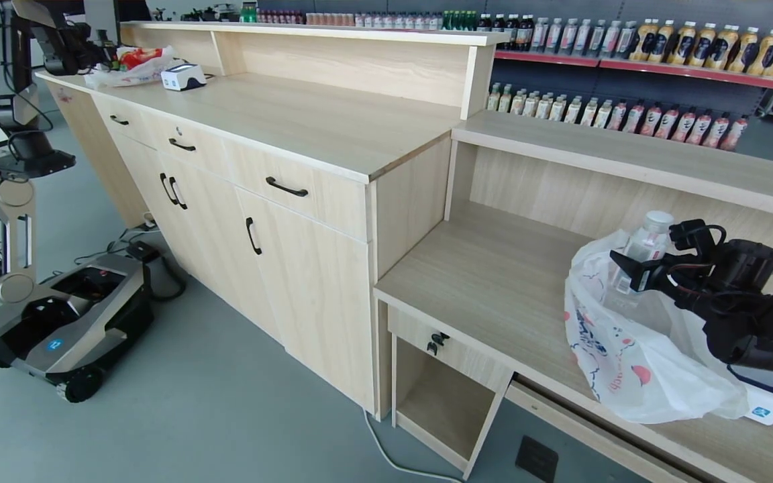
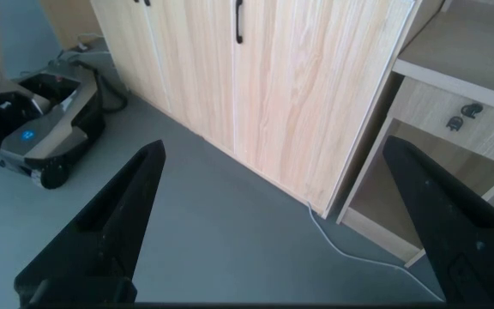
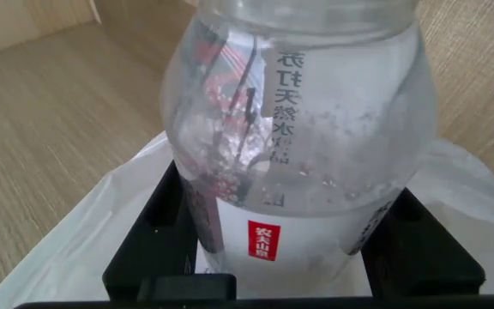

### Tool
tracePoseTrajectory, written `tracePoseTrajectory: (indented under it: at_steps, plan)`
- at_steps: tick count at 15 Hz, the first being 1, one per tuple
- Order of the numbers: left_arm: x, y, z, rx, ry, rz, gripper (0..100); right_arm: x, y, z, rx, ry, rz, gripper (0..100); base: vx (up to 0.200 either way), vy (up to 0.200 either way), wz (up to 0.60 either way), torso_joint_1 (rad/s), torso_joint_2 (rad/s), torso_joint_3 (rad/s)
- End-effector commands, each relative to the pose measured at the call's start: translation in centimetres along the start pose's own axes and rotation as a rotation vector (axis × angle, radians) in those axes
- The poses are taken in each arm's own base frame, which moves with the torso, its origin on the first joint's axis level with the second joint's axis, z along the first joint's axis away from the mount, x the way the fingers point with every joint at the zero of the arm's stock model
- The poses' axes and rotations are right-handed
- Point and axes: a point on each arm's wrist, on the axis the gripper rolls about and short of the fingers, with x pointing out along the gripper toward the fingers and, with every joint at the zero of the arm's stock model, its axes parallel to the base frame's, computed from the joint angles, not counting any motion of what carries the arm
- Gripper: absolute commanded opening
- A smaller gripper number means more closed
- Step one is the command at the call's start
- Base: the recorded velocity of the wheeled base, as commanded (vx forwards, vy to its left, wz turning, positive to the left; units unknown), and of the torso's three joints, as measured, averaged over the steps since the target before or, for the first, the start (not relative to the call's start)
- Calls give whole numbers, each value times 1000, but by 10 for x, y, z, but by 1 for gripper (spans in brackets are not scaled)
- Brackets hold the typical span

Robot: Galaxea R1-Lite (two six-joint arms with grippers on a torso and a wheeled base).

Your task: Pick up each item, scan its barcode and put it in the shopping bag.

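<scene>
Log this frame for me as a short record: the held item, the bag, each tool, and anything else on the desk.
held item: clear bottle, upright, gripped in the right tool
position: at the open mouth of the shopping bag
bag: white plastic, resting on the lower desk
left tool: open, holding nothing, near the cabinets
other: white device on the desk beside the bag

Right end effector (image 1: 651, 258) clamps a bottle (image 1: 648, 236); left end effector (image 2: 273, 153) hangs, jaws spread.
</scene>
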Motion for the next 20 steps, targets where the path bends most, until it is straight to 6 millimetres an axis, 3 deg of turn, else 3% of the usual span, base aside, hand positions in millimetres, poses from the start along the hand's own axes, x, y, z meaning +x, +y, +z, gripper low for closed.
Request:
tracePoseTrajectory:
  at_steps: [1,14,15,18,20]
  plan:
    - [0,0,0,0,0,1,100,8,1,-13,7,13,8,0,0,0,0,0,0,0]
    - [0,0,0,0,0,1,100,6,4,-24,14,43,13,0,0,0,0,0,0,0]
    - [0,0,0,0,0,1,100,6,4,-25,15,46,13,100,0,0,0,0,0,0]
    - [0,0,0,0,0,1,100,2,3,-21,11,42,10,100,0,0,0,0,0,0]
    - [0,0,0,0,0,1,100,-11,2,11,-39,-2,25,100,0,0,0,0,0,0]
